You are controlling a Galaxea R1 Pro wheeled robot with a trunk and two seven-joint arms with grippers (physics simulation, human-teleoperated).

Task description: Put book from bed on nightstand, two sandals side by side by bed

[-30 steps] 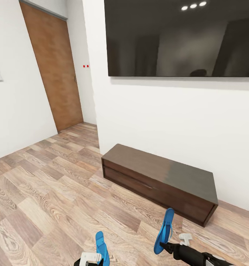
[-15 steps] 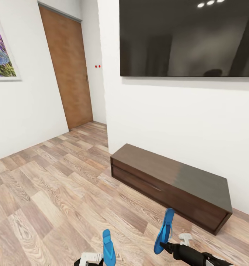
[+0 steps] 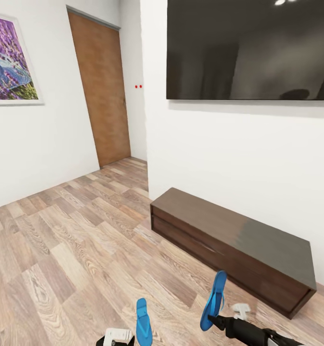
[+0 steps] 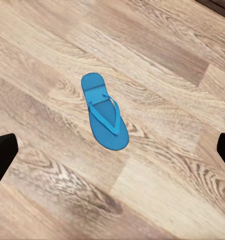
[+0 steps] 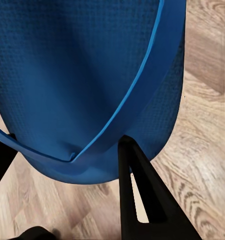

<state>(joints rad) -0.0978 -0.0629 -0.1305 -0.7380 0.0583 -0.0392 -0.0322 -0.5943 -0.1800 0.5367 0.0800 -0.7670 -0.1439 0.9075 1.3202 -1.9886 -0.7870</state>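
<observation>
Since a second ago the head camera has swung left: the door, the cabinet and the dark wall screen sit further right in the picture, and a purple painting has come fully into sight on the left wall. Against the arms, the floor sandal has drifted slightly right, while the held one keeps its place.

Right end effector [image 3: 211, 318] is clamped on the toe end of one blue sandal [image 3: 214, 300], which stands up on end, heel high, leaning toward the cabinet. In the right wrist view a black fingertip [image 5: 137, 190] presses against the sole's lower edge beside the strap of the sandal [image 5: 87, 75].

Left end effector [image 3: 114, 339] sits at the bottom edge of the head view; in the left wrist view its dark fingers [image 4: 2, 152] stand wide apart at the frame's two sides, holding nothing. The other sandal [image 3: 143, 321] lies flat on the wood floor [image 3: 61, 250] just beside it, strap up [image 4: 104, 111].

Beyond the held sandal stands a long low dark cabinet [image 3: 229, 240] against the white wall, under the screen [image 3: 250, 48]. Further off, the tan door [image 3: 104, 86] is closed, two small red dots [image 3: 138, 86] beside it, and the painting [image 3: 10, 62] hangs on the left wall. Open floor lies between the robot and the door.
</observation>
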